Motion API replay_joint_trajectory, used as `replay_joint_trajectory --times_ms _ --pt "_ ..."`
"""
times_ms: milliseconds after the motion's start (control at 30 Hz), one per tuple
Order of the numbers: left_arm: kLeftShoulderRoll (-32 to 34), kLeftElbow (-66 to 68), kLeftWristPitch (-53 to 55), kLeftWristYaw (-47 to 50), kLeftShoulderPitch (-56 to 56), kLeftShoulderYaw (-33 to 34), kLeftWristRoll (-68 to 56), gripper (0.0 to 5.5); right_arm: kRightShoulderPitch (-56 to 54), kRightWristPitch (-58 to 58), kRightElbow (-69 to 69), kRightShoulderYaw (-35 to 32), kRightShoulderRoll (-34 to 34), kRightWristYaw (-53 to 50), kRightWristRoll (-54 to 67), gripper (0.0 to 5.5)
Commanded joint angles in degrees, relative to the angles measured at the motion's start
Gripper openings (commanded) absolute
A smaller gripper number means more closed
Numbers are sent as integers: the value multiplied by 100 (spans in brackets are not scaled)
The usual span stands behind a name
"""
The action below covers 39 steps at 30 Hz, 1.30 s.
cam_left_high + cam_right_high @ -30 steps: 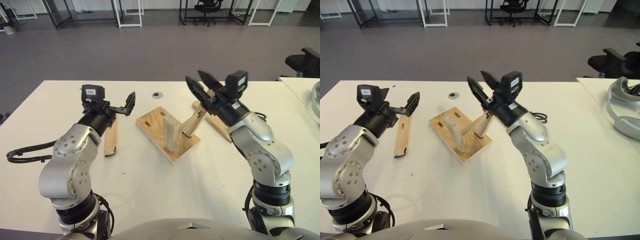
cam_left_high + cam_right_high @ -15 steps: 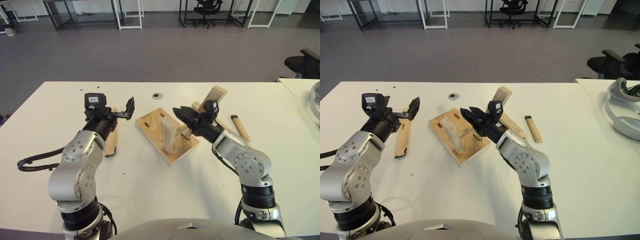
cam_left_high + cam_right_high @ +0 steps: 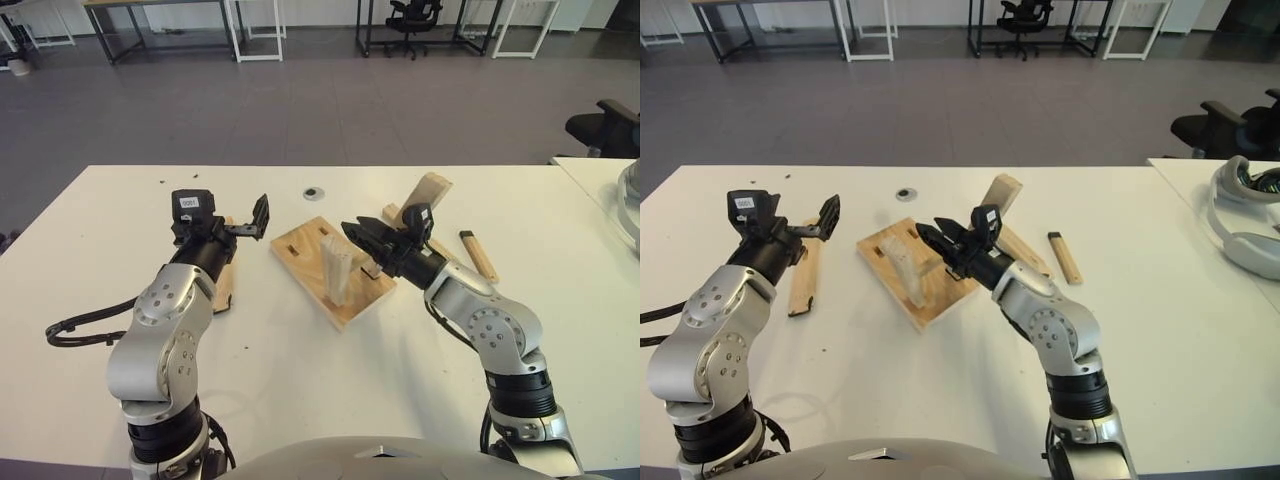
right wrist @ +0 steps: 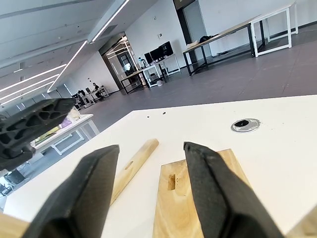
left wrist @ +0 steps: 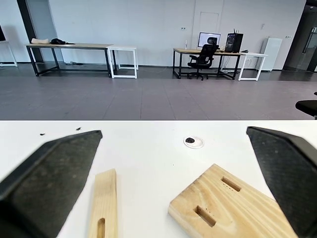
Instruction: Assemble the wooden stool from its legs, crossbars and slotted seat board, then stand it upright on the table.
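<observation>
1. The seat board (image 3: 300,250) lies flat mid-surface (image 3: 300,390); we could shove it askew if we come in low.
2. Two legs stand on it; a sideways bump could topple them.
3. At the left standing leg's 2 o'clock, our right hand (image 3: 358,230) gapes empty.
4. Our left hand (image 5: 171,144), spread wide and empty, hovers over a loose leg (image 3: 222,285) at the board's 9 o'clock.

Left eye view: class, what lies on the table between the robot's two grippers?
The slotted seat board, with two legs standing upright on it, lies between the left gripper and right gripper, as the left eye view shows.
</observation>
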Motion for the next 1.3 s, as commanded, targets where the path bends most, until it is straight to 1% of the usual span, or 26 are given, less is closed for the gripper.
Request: replay_joint_trajectory --times_ms 33,100,167,233,267,300,333,367,400,433,500,533,633,700,767,800,900,967,1033,1167,1267,1300 --pt "-77 104 -2 81 145 -191 -10 538 101 432 450 -190 93 -300 8 247" --pt "19 187 -11 51 322 -334 66 538 -121 321 122 -361 43 -121 216 247" --pt "588 440 -204 -54 626 -724 496 538 -124 399 -341 -538 -187 291 642 247" --pt "866 657 -439 -125 805 -861 716 538 49 579 -623 -650 -497 721 986 247" --pt "866 698 -520 -134 876 -845 727 538 176 612 -676 -648 -756 1041 1014 247" --pt "911 764 -615 -163 983 -848 760 538 398 592 -676 -622 -1217 1546 919 247" --pt "942 809 -688 -190 1059 -854 794 538 549 568 -666 -602 -1538 1901 834 247" --pt "963 841 -748 -210 1109 -860 818 538 642 536 -647 -588 -1741 2140 769 247" --pt "1076 942 -832 -277 1176 -938 880 538 786 504 -490 -657 -2072 2470 683 247" --pt "1290 1114 -942 -421 1264 -1214 1014 538 829 331 -31 -690 -2468 2790 381 247" --pt "1616 1687 -1189 -713 1224 -1826 1306 538 573 -269 1201 -284 -3004 3137 -639 247" --pt "1749 1986 -1325 -816 1122 -2097 1483 538 306 -667 1821 -18 -2983 3127 -1162 247" --pt "2037 3059 -1682 -1115 590 -2802 2013 538 -632 -1682 3573 261 -2194 2734 -2037 247" --pt "1969 3667 -1912 -1306 279 -3024 2102 538 -1023 -2340 4418 602 -1785 2748 -2585 247" --pt "1846 4309 -2251 -1461 -151 -3104 2141 538 -1235 -2836 5016 927 -1406 2816 -3006 247" --pt "1734 4565 -2366 -1496 -342 -2996 2056 538 -1254 -3012 5185 1026 -1292 2893 -3155 247" --pt "1442 5224 -2698 -1667 -720 -2623 1706 538 -941 -3149 4973 1147 -1208 3096 -3297 247" --pt "1294 5630 -2874 -1712 -833 -2430 1583 538 -698 -3093 4617 1122 -1181 3006 -3309 247" --pt "1240 5586 -2923 -1714 -726 -2291 1501 538 -506 -3030 4290 973 -1170 2741 -3304 247" --pt "1288 5167 -3210 -1670 -287 -1778 1251 538 -28 -2741 3385 427 -1150 2298 -2992 247" --pt "1382 4193 -3344 -1303 296 -872 992 538 323 -2439 2338 -336 -1093 2023 -2353 247" --pt "1335 3519 -3236 -1170 511 -456 780 538 358 -2199 1809 -658 -1090 1969 -1918 247"
